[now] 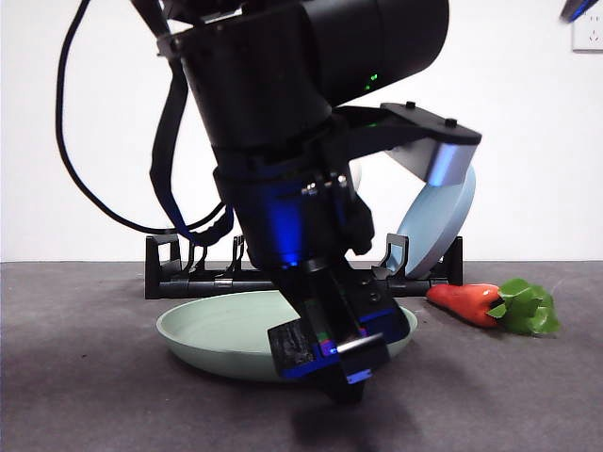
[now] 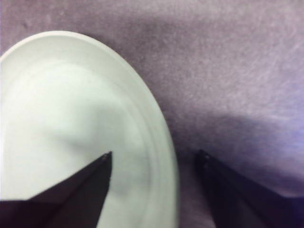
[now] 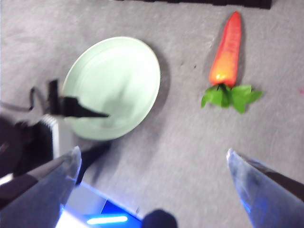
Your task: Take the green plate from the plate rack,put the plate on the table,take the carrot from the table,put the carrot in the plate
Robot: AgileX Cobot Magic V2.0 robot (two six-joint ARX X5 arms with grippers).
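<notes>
The green plate point(image 1: 212, 330) lies flat on the table point(image 1: 85, 377) in front of the plate rack point(image 1: 188, 278). My left gripper point(image 2: 156, 154) is open and low over the plate's near rim point(image 2: 71, 118), with one jaw over the plate and the other over the table beside it. It shows large and dark in the front view point(image 1: 330, 363). The carrot point(image 1: 466, 301) lies on the table to the plate's right, leaves pointing right. My right gripper point(image 3: 153, 151) is open and empty, high above the table, off to the right.
A dusty-blue plate point(image 1: 438, 221) leans in the rack's right end. The left arm point(image 3: 42, 137) and its cable fill the space at the plate's near side. Bare table lies between the plate and the carrot. A wall socket point(image 1: 586, 33) is at the top right.
</notes>
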